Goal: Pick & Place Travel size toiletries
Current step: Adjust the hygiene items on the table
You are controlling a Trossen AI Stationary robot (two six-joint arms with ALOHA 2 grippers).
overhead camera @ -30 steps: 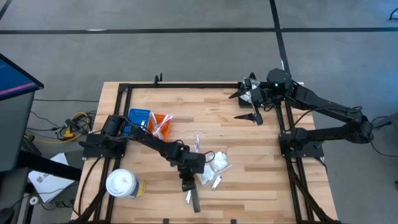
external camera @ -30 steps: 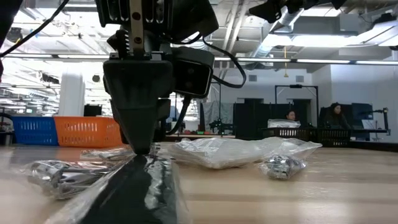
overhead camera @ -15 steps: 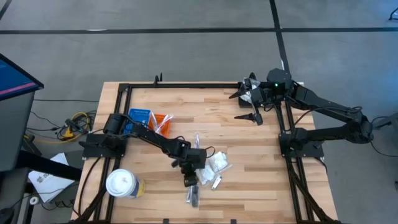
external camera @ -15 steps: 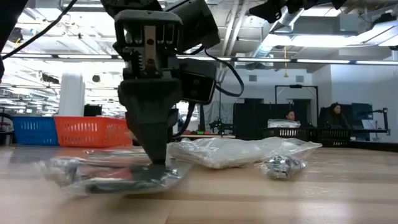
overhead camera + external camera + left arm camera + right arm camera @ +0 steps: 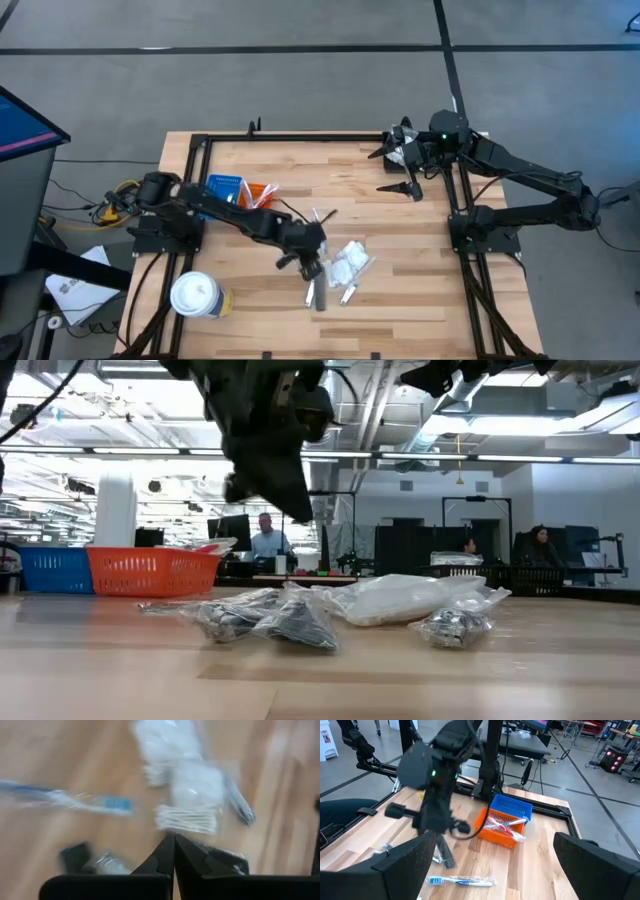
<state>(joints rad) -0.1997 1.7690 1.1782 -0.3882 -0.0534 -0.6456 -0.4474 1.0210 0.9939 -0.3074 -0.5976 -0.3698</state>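
Your left pincer (image 5: pixel 314 268), tips together and empty, has lifted and moved toward the orange tray (image 5: pixel 260 198); a dark packet still lies below. Other packets (image 5: pixel 349 263) lie beside it on the wooden counter (image 5: pixel 400 240). Right pincer (image 5: pixel 400 170) waits spread apart; people sit in the workshop behind

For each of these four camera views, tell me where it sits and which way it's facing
High: above the table, straight down; both arms show, left claw over the packets.
Low: at tabletop height, level across the packets toward the room; left arm overhead.
Left wrist: on the left arm, down past its shut fingers at a toothbrush.
Right wrist: across the table between open fingers at the orange tray.
Shared: packets, high and low.
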